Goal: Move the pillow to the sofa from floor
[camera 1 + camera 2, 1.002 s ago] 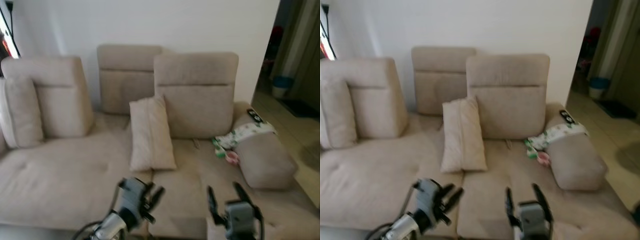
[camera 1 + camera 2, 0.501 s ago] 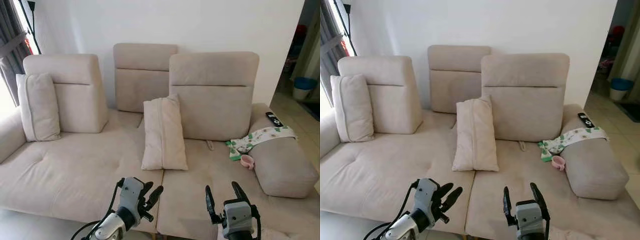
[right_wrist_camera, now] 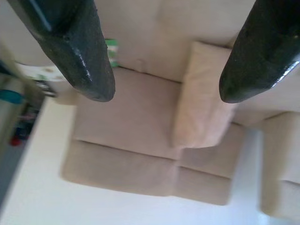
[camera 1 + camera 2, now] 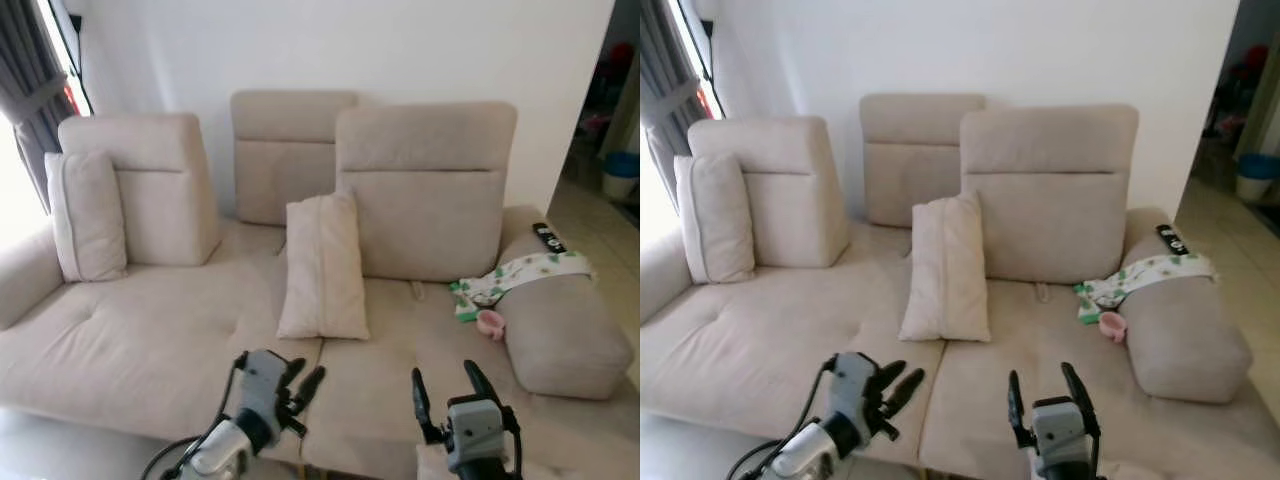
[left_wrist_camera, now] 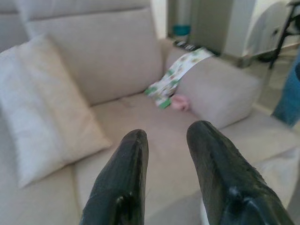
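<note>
A beige pillow [image 4: 323, 268] stands upright on the beige sofa [image 4: 140, 340], leaning against the middle backrest; it also shows in the wrist views [image 5: 42, 103] [image 3: 201, 98]. A second beige pillow [image 4: 88, 215] leans at the sofa's left end. My left gripper [image 4: 305, 378] hovers low before the seat's front edge, open and empty. My right gripper [image 4: 445, 380] is beside it to the right, open with nothing between its fingers [image 3: 89, 61]. A pale soft patch [image 4: 428, 466] peeks out under the right gripper; I cannot tell what it is.
A green-patterned cloth [image 4: 515, 275], a pink cup [image 4: 489, 322] and a black remote [image 4: 549, 237] lie at the sofa's right arm. A dark curtain [image 4: 30, 90] hangs at the left. A doorway with a blue bin [image 4: 622, 170] opens at the right. A person's blue-clad leg [image 5: 288, 93] is nearby.
The head camera has swung and steadied, so the sofa's left end and curtain have come into view. Both grippers keep their open pose; the pillows have not moved.
</note>
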Available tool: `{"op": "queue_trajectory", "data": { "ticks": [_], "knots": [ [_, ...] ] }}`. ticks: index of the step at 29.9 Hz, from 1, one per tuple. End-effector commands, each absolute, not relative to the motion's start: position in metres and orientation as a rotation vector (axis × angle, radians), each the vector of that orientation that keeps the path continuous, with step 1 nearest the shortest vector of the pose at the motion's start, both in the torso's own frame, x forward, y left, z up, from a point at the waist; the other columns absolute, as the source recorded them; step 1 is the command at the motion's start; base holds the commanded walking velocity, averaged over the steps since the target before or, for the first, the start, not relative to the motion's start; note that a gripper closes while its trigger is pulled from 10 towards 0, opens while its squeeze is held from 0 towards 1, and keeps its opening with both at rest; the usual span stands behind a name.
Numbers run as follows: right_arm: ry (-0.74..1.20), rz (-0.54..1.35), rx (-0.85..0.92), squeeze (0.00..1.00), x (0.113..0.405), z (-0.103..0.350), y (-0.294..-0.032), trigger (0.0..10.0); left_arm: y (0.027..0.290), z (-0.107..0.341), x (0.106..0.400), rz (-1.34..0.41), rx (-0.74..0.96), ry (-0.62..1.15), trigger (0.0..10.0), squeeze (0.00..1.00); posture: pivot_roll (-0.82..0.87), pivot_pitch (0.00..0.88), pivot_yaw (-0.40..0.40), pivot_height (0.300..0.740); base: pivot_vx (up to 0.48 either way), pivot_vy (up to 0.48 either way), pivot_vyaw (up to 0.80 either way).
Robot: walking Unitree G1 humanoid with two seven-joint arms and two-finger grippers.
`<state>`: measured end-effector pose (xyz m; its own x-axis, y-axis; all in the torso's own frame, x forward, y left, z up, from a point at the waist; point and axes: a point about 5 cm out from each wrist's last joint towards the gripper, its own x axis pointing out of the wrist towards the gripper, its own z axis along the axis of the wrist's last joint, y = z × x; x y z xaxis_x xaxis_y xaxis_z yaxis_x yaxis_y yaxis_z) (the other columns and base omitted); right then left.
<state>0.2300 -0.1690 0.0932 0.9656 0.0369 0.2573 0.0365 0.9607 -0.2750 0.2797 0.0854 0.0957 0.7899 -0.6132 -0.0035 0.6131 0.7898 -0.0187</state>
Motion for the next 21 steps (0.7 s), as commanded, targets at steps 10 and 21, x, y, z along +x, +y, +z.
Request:
{"op": "queue_trajectory", "data": {
  "ticks": [10, 21],
  "knots": [
    [-0.257, 0.013, -0.275, 0.00, 0.2295, 0.0909, -0.1637, 10.0, 0.0934, 0.0900, 0.2762, -0.641, -0.004, 0.034, 10.0, 0.00, 0.02, 0.000, 0.079, 0.740, 0.000, -0.236, 0.00],
    [-0.256, 0.050, -0.279, 0.00, 0.2297, 0.0906, -0.1603, 10.0, 0.0965, 0.0908, 0.2777, -0.619, -0.037, 0.037, 10.0, 0.00, 0.03, 0.000, 0.079, 0.740, 0.000, 0.000, 0.00]
  ]
}}
